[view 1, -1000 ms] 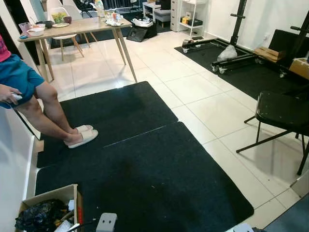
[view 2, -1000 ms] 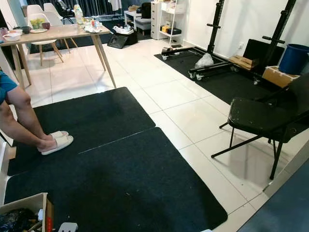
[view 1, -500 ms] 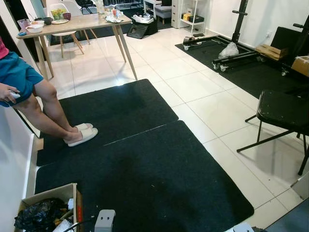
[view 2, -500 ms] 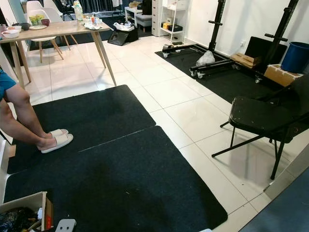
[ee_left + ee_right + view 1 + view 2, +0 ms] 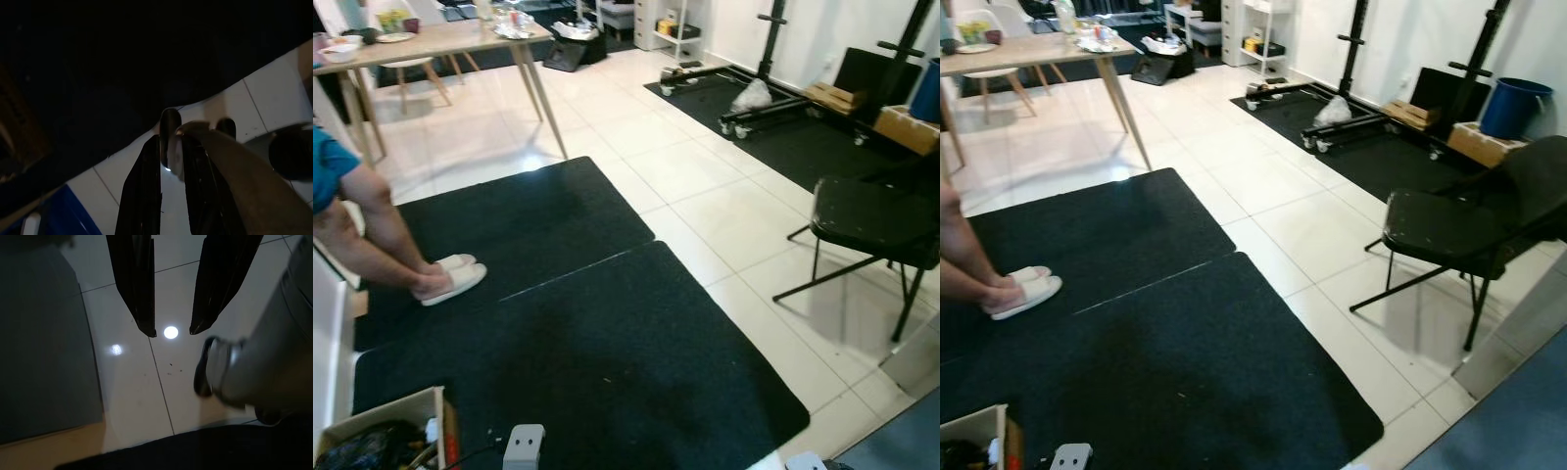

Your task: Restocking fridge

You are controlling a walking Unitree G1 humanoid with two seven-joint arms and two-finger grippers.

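No fridge or groceries are in sight. My right gripper [image 5: 172, 332] hangs open over white floor tiles with nothing between its fingers, beside my own silver leg [image 5: 254, 372]. My left gripper [image 5: 173, 142] hangs low in a very dark wrist view, over the edge of a black mat and white tile. Before me in the eye views lie two black floor mats [image 5: 587, 333].
A person's bare legs in white slippers [image 5: 450, 279] stand on the mat at the left. A cardboard box of clutter [image 5: 372, 441] sits near my left foot. A black folding chair [image 5: 871, 220] stands right, a wooden table [image 5: 431, 39] far left, and a gym rack [image 5: 773, 98] at the back.
The whole picture has slid left and slightly up, so the camera has turned right. The person's legs keep the same stance and nothing else has moved.
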